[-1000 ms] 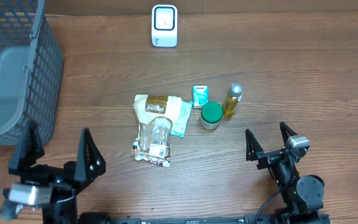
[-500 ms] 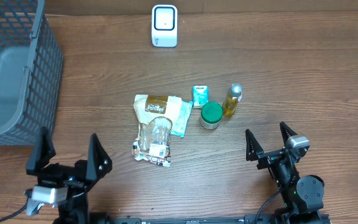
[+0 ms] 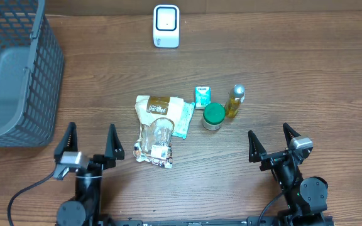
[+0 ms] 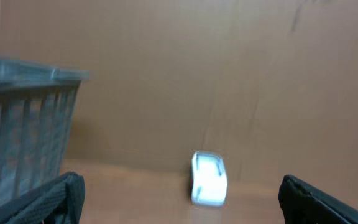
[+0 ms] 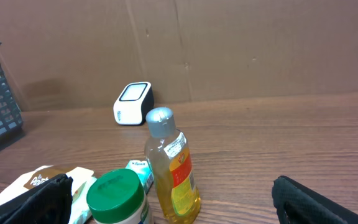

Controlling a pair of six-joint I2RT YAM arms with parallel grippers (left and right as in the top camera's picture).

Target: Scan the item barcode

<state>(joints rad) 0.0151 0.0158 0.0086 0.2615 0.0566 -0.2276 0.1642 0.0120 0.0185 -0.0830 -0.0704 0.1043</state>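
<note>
raised well above the near edge of the brown wooden surface (image 3: 307,75), both arms face the far cardboard wall. the left fingers (image 3: 112,138) stand spread wide with nothing between them, just left of the goods. in the left wrist view only their dark tips show at the bottom corners. the right fingers (image 3: 254,147) are likewise splayed and hold nothing, near the bottom right, apart from the goods.

the white box-shaped barcode scanner (image 3: 166,26) stands at the far edge, about the middle, its dark-rimmed window tilted upward. nothing is held in front of it.

the items lie in a cluster near the centre of the surface, well apart from the scanner. a beige and brown snack pouch with a clear window (image 3: 154,129) lies flat, its top pointing away from the arms. a flat white and teal packet (image 3: 183,118) is tucked partly under its right edge. to the right stands a white jar with a green lid (image 3: 213,115), upright, and just beside it a clear bottle of yellow liquid with a silver cap (image 3: 235,102), also upright. a small teal carton (image 3: 202,96) sits just behind the jar. whether any barcode faces up is too small to tell.

a grey plastic mesh basket (image 3: 17,69) fills the far left corner, away from the items.
</note>
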